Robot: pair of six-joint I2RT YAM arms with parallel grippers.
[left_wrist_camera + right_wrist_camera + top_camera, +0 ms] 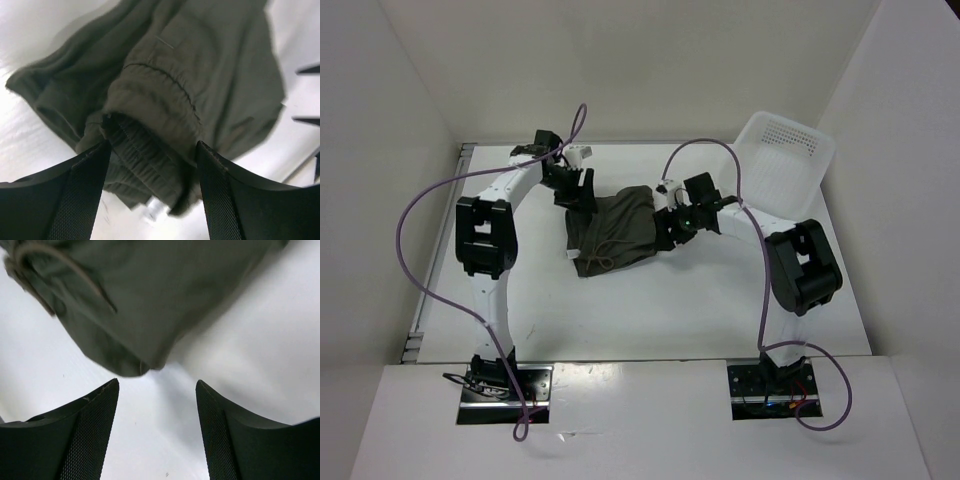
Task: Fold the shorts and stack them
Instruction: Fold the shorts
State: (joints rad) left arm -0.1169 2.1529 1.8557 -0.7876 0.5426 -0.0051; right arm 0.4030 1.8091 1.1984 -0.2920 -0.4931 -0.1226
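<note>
The dark olive-green shorts (615, 232) lie bunched in the middle of the white table, drawstring toward the near edge. My left gripper (578, 197) hovers at their far left edge. In the left wrist view its jaws stand wide open (152, 150) with the elastic waistband (145, 145) between them, not clamped. My right gripper (667, 226) is at the shorts' right edge. In the right wrist view it is open (157, 385) over bare table, with a corner of the shorts (130, 300) just beyond the fingertips.
A white perforated basket (782, 165) stands tilted at the back right against the wall. White walls close in the table on the left, back and right. Purple cables loop over both arms.
</note>
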